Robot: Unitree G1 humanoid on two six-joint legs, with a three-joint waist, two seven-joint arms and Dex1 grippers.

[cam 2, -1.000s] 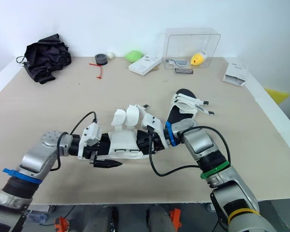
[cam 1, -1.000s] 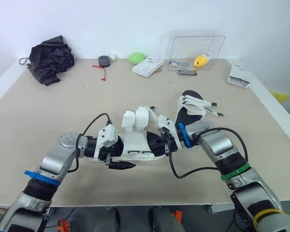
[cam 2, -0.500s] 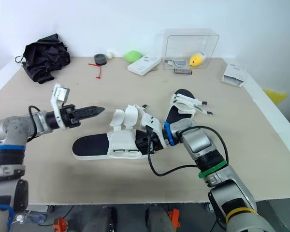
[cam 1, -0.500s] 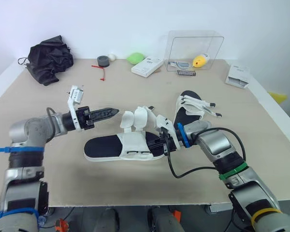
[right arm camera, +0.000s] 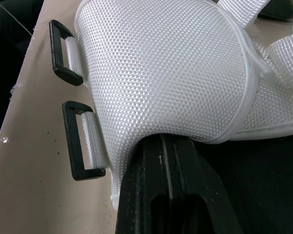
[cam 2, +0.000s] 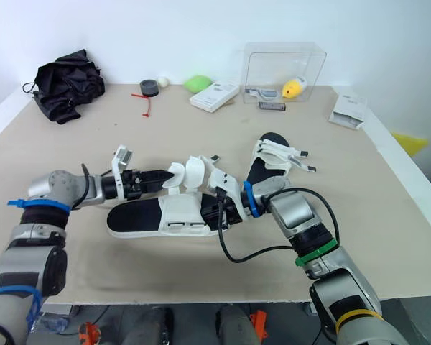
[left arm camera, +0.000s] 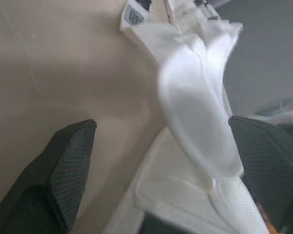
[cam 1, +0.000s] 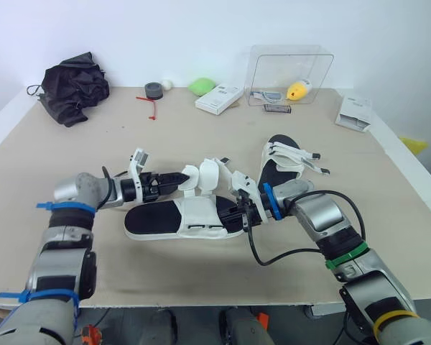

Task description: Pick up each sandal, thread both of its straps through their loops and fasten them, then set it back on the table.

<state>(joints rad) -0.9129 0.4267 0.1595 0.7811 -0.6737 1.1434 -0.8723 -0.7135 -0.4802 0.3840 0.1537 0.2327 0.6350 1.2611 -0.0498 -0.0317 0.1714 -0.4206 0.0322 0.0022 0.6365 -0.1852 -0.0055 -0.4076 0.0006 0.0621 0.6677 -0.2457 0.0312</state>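
The near sandal [cam 1: 174, 219], black sole with a white mesh upper, lies flat on the table [cam 1: 72, 158]. Its two white strap flaps [cam 1: 201, 176] stand up, unthreaded. My left gripper [cam 1: 177, 177] is open at the flaps, and in the left wrist view one flap [left arm camera: 200, 122] sits between its spread fingers [left arm camera: 63, 170]. My right gripper [cam 1: 242, 213] is shut on the sandal's right side, under the mesh upper [right arm camera: 161, 68]. Two empty black loops [right arm camera: 80, 146] hang on that upper's edge. The second sandal [cam 1: 286, 162] rests just behind my right arm.
Along the table's far edge are a black cloth [cam 1: 73, 86], a tape roll [cam 1: 154, 90], a green object [cam 1: 202, 86], a white box [cam 1: 220, 98] and a clear case [cam 1: 291, 72]. A white booklet [cam 1: 356, 113] lies at the far right.
My left gripper moved away from the sandal's heel end, swung up and left, and has come back to the strap flaps. The sandal lies flat. My right gripper has kept its hold.
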